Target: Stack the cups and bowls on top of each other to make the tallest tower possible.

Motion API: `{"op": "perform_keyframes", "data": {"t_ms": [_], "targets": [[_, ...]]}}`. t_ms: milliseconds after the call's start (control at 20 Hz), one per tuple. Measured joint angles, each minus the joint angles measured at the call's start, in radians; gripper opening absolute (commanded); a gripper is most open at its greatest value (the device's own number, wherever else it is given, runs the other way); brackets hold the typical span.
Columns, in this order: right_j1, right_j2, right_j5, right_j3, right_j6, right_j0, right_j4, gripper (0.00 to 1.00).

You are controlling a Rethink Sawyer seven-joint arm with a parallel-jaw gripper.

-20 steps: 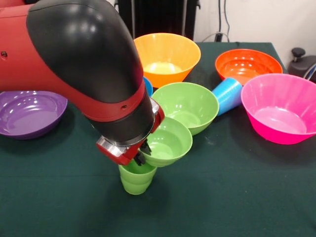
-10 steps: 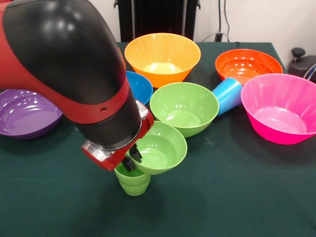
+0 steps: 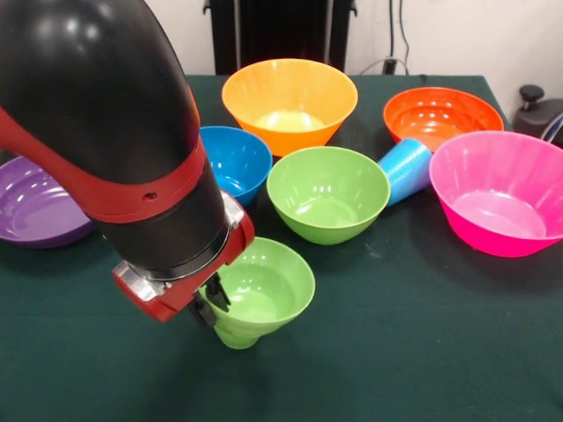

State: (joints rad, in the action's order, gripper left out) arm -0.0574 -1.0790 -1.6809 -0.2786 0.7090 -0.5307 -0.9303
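Purple bowl [image 3: 35, 207]: far left, partly behind the arm.
Gripper [image 3: 209, 303]: jaws pinching the small green bowl's [image 3: 259, 290] near rim.
Lime green cup [image 3: 236, 334]: under that bowl.
Blue bowl [image 3: 237, 161], larger green bowl [image 3: 327, 192]: centre.
Light blue cup [image 3: 406, 169]: lying tilted beside the pink bowl [image 3: 501, 193].

Bright even light, glossy glare on arm [image 3: 97, 79], sharp.
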Motion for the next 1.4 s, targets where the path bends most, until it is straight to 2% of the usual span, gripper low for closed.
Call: {"op": "perform_keyframes", "data": {"t_ms": [100,350,900,1400], "targets": [[0.0,-0.011,0.0,0.005,0.0,-0.001,-0.019,0.0],[0.0,-0.005,0.0,0.002,0.0,-0.008,-0.016,0.0],[-0.014,0.082,0.0,-0.068,0.0,-0.051,0.056,0.0],[-0.015,0.11,0.0,-0.075,0.0,-0.044,0.089,0.0]]}}
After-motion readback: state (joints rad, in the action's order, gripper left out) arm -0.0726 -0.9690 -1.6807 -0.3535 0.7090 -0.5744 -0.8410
